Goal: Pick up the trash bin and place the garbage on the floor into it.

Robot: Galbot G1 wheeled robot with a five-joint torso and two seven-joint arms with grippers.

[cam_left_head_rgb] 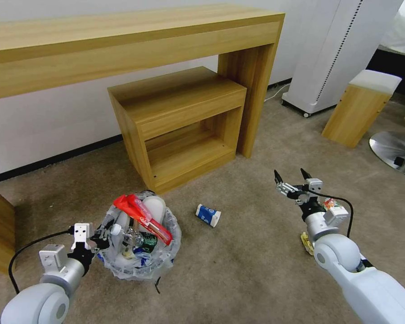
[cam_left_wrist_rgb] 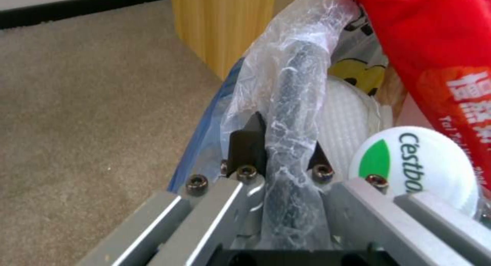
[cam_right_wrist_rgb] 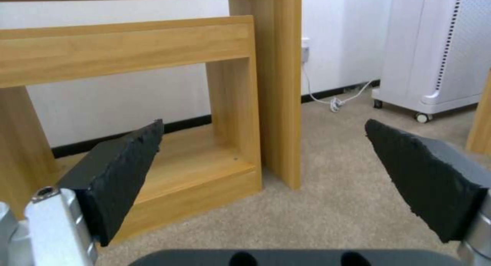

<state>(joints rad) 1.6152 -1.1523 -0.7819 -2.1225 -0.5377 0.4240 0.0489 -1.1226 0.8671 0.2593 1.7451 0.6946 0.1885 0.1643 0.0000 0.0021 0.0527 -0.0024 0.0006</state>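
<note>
Beige carpet covers the floor, w/ a light-wood desk [cam_left_head_rgb: 121, 40] along the white wall and a low wood shelf unit [cam_left_head_rgb: 180, 121] tucked under its right end. Head view: the trash bin [cam_left_head_rgb: 139, 265], small, round, lined w/ a crinkly clear bag, sits on the carpet in front of the shelf unit's near left corner, heaped w/ litter incl. a red wrapper [cam_left_head_rgb: 141, 216]. The left gripper [cam_left_head_rgb: 96, 236] is at the bin's left rim. Several pieces of garbage are loose on the floor, among them a blue-white carton [cam_left_head_rgb: 208, 214], lying on its side just right of the bin, long axis running roughly from far-left to near-right. The right gripper [cam_left_head_rgb: 292, 177] hovers above the carpet, fingers spread and empty; the carton lies to its left and lower, between it and the bin, so the right arm looks like the free one to reach it. Left wrist view: the left gripper [cam_left_wrist_rgb: 284, 143] is pinching the bin's bag-wrapped black rim [cam_left_wrist_rgb: 294, 116], one finger outside, one inside; a white bottle cap [cam_left_wrist_rgb: 424, 166] w/ green lettering and the red wrapper [cam_left_wrist_rgb: 440, 58] sit just inside. Right wrist view: the right gripper [cam_right_wrist_rgb: 263, 170] has both black pads wide apart, nothing between them, facing the shelf unit [cam_right_wrist_rgb: 168, 174] and a desk leg [cam_right_wrist_rgb: 276, 85]; a white appliance on castors [cam_right_wrist_rgb: 435, 47] stands near the wall.
</note>
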